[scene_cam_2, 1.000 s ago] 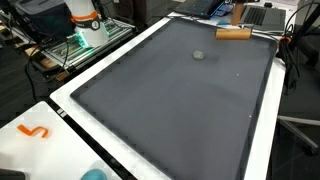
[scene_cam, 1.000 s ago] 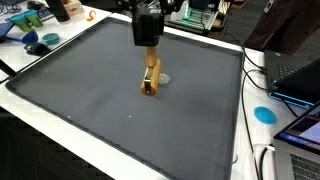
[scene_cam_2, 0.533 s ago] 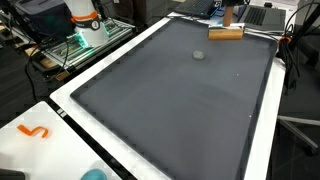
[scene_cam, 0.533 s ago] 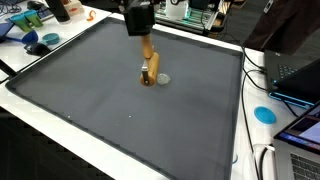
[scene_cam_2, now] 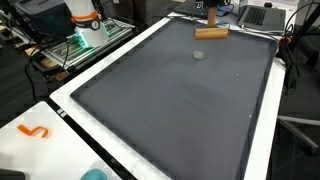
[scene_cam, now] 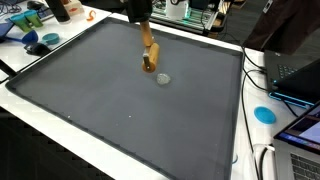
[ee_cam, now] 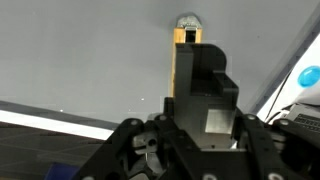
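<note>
A: What does the gripper (scene_cam: 142,18) have?

B: A tan wooden roller with a handle. The jaws are pinched on its upper end. The rest hangs down from them, slightly tilted.

A: Does the roller touch anything below?

B: It seems to hang clear of the dark mat (scene_cam: 90,100), though I cannot see the gap itself. In an exterior view its lower end shows just beside a small grey disc (scene_cam: 162,78). In an exterior view from elsewhere the roller (scene_cam_2: 211,32) reads as a level bar near the mat's far edge, well apart from the disc (scene_cam_2: 199,55).

A: And from the wrist?

B: That view looks along the roller (ee_cam: 184,60). The disc (ee_cam: 187,22) peeks out just past its far tip, lying flat on the mat.

A: Where on the mat is this?

B: Toward one end, not the middle.

A: What lies around?

B: The mat covers most of a white table (scene_cam_2: 50,155). A blue coaster (scene_cam: 264,114) and a laptop (scene_cam: 300,75) sit off the mat on one side. An orange hook (scene_cam_2: 34,131) lies on a separate white table next to it.
</note>
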Motion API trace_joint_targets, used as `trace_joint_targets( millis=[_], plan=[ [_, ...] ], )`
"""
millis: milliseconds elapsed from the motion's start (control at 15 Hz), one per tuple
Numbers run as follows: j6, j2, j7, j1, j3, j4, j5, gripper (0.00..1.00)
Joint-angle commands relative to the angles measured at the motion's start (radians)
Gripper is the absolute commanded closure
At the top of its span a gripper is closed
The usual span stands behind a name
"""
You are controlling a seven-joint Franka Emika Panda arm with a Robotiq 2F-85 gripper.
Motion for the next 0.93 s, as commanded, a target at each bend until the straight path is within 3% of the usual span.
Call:
trace_joint_targets(
  millis=[0,867],
  plan=[
    [0.072,-0.118,-0.076,0.002,-0.020,-0.154,0.063,0.76],
    [0.256,-0.321,-0.104,0.095,-0.025,-0.435,0.019,0.76]
  ],
)
